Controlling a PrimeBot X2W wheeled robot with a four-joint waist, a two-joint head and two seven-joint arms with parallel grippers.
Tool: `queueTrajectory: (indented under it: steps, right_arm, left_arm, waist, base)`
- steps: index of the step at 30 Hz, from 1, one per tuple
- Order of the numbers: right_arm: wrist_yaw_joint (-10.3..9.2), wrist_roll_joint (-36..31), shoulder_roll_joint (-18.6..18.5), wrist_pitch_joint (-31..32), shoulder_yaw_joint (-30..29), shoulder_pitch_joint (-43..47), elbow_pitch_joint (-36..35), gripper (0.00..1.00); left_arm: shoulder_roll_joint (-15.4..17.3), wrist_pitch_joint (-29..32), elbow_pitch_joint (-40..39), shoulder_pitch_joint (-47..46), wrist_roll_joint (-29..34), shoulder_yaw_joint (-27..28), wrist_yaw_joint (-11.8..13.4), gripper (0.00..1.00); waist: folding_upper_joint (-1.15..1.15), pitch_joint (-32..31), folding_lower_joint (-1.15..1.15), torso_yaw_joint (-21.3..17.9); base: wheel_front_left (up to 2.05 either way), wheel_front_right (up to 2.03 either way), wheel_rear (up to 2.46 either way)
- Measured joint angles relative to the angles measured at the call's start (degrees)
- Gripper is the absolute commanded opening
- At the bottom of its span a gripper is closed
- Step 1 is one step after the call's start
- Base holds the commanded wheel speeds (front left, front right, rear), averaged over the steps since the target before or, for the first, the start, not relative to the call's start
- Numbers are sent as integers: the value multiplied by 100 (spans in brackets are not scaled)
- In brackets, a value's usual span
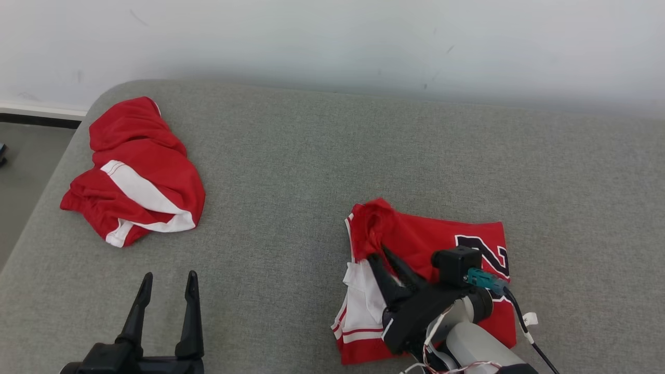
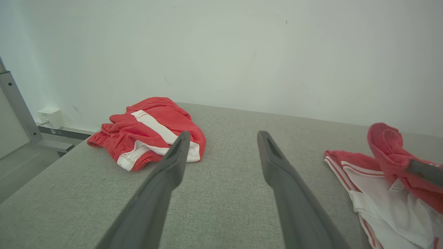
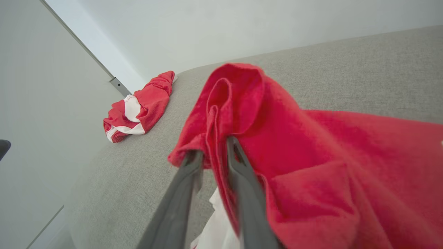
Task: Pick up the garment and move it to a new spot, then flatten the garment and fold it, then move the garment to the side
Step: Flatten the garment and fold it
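Since a fold needs one layer lifted clear of the rest, the grey upholstered bed (image 1: 311,156) carries the red jersey (image 1: 431,239) partly flat and partly raised. Most of it lies spread by the bed's near edge, right of the middle, with a dark numeral facing up on its right side and white, red-striped trim on its left. One red flap stands up in a hump at its far-left part. That hump is there, I judge, because the right pincer has it pinched, ready to carry it over the body of the cloth. A second garment, the red and white shorts (image 1: 140,171), sits crumpled by the bed's left edge toward the far-left corner, well apart from the jersey and likely out of the way of the work. The right arm (image 1: 478,343) reaches in from the near edge over the jersey's lower part, pale forearm low, wrist angled so the fingers point away and to the left. The right pincer (image 1: 380,254) is closed almost fully on a bunched edge of the flap, with red cloth passing between its two fingers in the right wrist view. The left pincer (image 1: 170,275) hovers above bare bed by the near edge, left of the middle, spread wide and holding nothing, its fingers pointing toward the far edge.
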Motion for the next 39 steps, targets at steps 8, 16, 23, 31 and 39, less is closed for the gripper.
queueTrajectory:
  steps: [8,16,23,31,39]
  right_arm:
    - [0,-107,4,-390,-73,-348,178,100]
    - [0,-701,-465,-475,-1195,-1,-716,100]
    - [0,-1043,-651,-478,-2126,874,-1552,100]
    - [0,-1287,-556,-478,-2763,1823,-2123,100]
    - [0,-1404,-442,-478,-2987,2180,-2325,100]
  left_arm:
    - [-2,0,30,9,-1,82,0,100]
    - [-3,0,13,48,24,146,0,100]
    - [-3,0,-25,118,35,194,0,100]
    - [-3,0,-27,211,57,250,0,100]
    - [22,0,-18,319,82,254,0,100]
  waist:
    - [0,-30,0,-183]
    - [0,-109,0,-501]
    - [0,-177,0,-703]
    - [0,-292,0,-855]
    - [0,-335,-1,-969]
  base:
    - [0,0,0]
    - [0,0,0]
    - [0,0,0]
    - [0,0,0]
    - [0,0,0]
